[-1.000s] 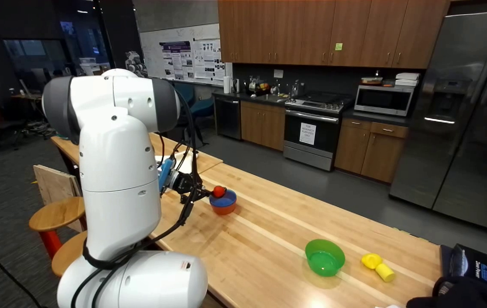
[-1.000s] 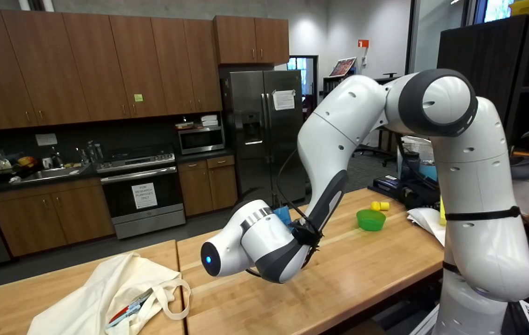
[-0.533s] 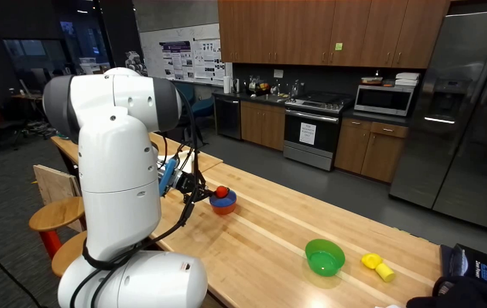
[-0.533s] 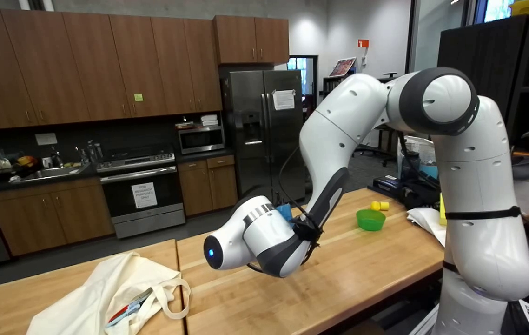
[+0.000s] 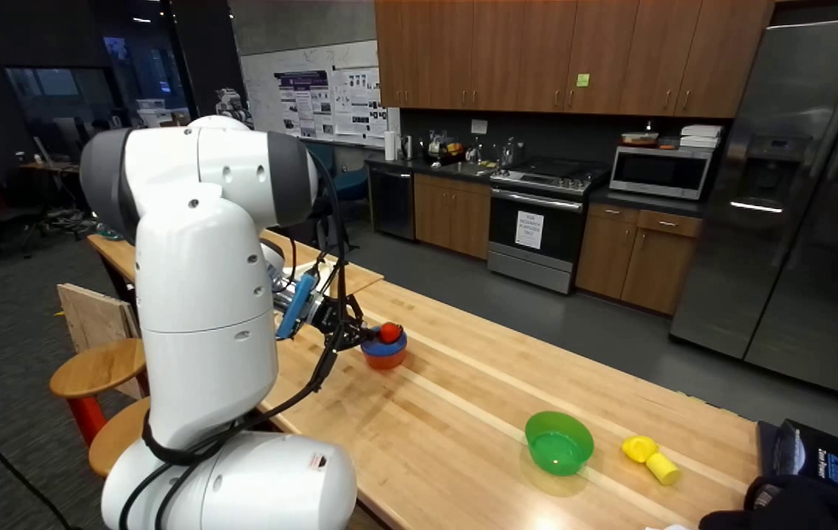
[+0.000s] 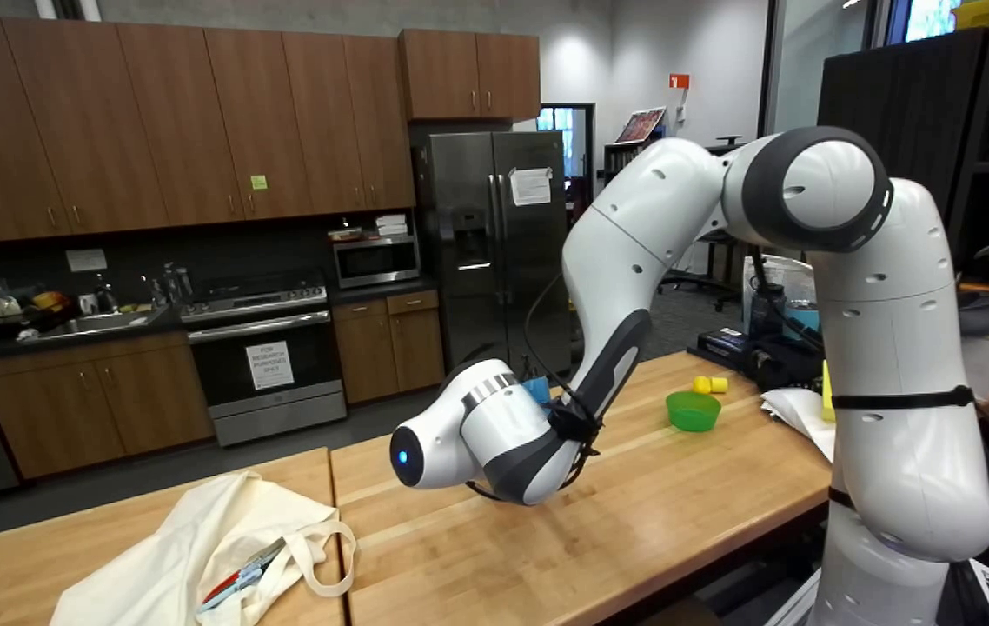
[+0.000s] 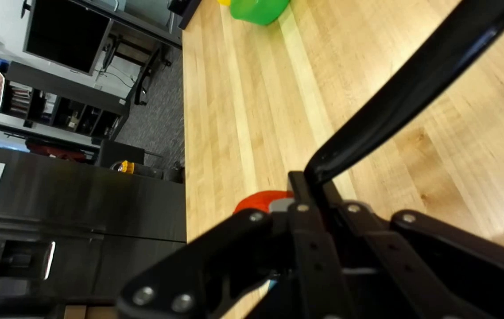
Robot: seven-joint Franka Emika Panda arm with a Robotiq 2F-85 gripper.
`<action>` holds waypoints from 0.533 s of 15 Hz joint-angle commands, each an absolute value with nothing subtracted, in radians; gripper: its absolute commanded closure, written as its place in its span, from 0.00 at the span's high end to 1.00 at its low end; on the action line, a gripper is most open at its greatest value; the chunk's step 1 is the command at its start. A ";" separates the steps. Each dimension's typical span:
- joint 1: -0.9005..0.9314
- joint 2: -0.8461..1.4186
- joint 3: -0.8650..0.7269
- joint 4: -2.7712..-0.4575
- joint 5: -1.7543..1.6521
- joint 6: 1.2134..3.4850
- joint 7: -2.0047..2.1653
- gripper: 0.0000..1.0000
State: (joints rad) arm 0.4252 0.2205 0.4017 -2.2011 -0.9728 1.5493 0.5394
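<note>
as the tool (image 5: 369,336), closed on what appears a black handle (image 7: 393,102), has shifted slightly rightward in an exterior view, the red ball (image 5: 389,333) has moved likewise across the blue-and-red bowl's (image 5: 384,361) mouth below mid-frame, suggesting it is being carried.

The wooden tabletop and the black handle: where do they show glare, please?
In an exterior view, a white spot on the wooden tabletop, at the picture's bottom edge; in the wrist view, a bright streak on the black handle, upper right, and pale sheen on the wooden tabletop, far right.
</note>
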 commanded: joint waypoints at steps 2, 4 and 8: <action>0.399 0.161 0.382 -2.241 -0.942 1.598 0.510 0.02; 0.389 0.154 0.375 -2.249 -0.938 1.611 0.506 0.02; 0.371 0.140 0.359 -2.258 -0.921 1.630 0.496 0.02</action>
State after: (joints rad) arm 0.3864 0.1965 0.3734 -2.2220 -0.9512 1.5952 0.5298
